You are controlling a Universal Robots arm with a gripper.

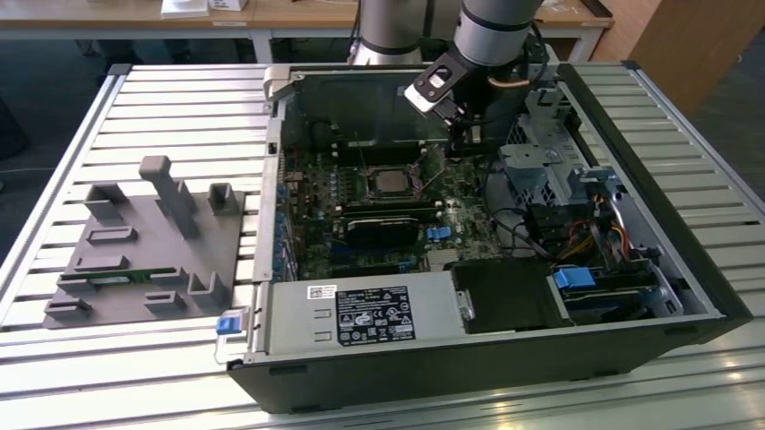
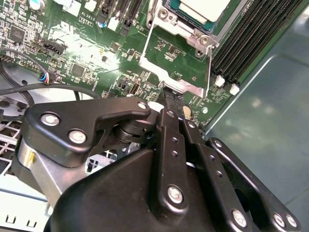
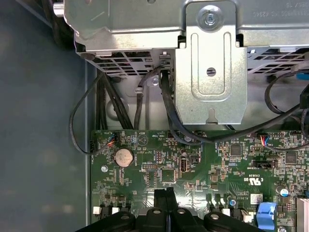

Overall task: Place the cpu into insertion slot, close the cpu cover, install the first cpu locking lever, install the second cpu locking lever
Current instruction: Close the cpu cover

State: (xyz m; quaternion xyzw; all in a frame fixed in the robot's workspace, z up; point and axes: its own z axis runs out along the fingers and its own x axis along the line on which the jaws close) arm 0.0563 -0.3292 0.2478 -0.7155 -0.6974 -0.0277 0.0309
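One open computer case (image 1: 683,224) lies on one slatted counter (image 1: 179,90), with one grey fixture block (image 1: 143,260) at nine o'clock of the case. The case holds one motherboard (image 1: 313,188), one cpu (image 1: 385,182), one cpu cover (image 2: 186,34) and one labelled power supply (image 1: 358,315) at six o'clock.

One robot arm (image 1: 490,27) carries one claw (image 2: 171,94) with two fingers (image 3: 161,200).

The exterior view gives three blue plastic tabs: one tab (image 1: 228,323) at seven o'clock of the case, one tab (image 1: 438,233) near its centre and one tab (image 1: 576,279) at four o'clock.

The first wrist view has one coin cell (image 3: 123,157). The second wrist view has two white latch tabs (image 2: 219,80).
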